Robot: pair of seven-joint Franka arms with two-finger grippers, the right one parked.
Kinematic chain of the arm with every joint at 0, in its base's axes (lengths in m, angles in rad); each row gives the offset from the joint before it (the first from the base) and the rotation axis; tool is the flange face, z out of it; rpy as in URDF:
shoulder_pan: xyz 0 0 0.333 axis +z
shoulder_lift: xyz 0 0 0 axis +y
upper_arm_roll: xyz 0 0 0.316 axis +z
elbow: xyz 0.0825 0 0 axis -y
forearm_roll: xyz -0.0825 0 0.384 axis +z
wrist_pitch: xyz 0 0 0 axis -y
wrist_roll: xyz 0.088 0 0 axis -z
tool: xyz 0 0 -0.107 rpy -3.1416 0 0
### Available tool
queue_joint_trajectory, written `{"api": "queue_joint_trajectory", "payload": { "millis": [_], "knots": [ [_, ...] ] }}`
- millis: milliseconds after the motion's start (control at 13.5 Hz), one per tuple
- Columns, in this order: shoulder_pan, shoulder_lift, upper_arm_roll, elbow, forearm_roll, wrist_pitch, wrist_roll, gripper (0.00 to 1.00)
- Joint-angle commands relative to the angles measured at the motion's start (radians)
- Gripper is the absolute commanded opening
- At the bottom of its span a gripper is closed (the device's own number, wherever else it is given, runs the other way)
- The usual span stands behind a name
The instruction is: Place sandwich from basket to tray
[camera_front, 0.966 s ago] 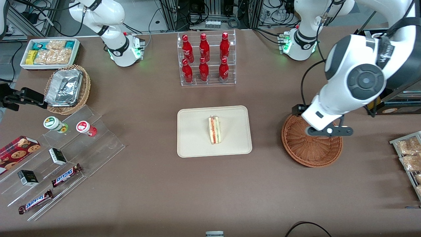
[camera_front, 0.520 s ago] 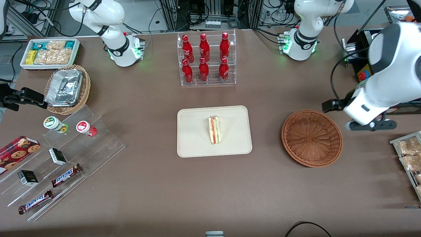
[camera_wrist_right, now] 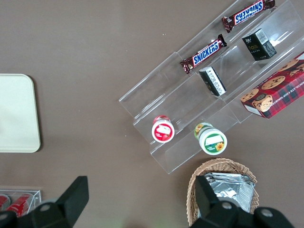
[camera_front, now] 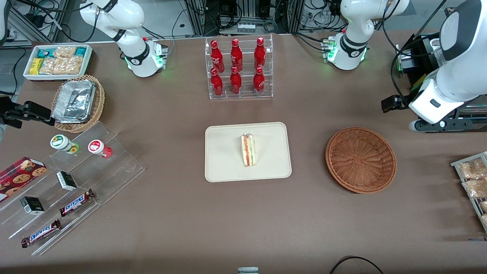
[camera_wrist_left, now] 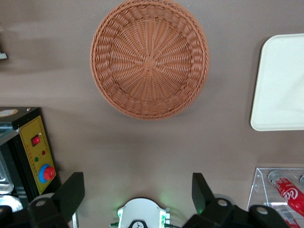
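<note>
A brown table fills the frame; the sandwich is seen on the tray, centre. The basket, centre-right, is emptied. At right edge, the gripper is held spread, nothing pinched, likely finished.

The desk has a plain matte brown top, evenly lit from above, with soft shadows along its near edge. A clear rack of red bottles stands at the middle of its farther edge. Toward the parked arm's end sit a white bin of snack packets, a light wicker basket of foil trays and a clear stepped display stand carrying chocolate bars, small boxes and two jars. At the working arm's end, a wire rack of packets juts in, and a black control box with a yellow panel and red button stands nearby. Past the desk's farther edge, cables and metal frames crowd the floor.
</note>
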Motion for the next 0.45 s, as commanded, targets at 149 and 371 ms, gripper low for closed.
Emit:
{"api": "queue_joint_trajectory", "payload": {
  "millis": [149,371],
  "knots": [
    [-0.069,-0.062,0.112,-0.014,-0.014,-0.045,0.021,1.00],
    [-0.070,-0.065,0.108,-0.014,-0.014,-0.050,0.021,1.00]
  ]
}}
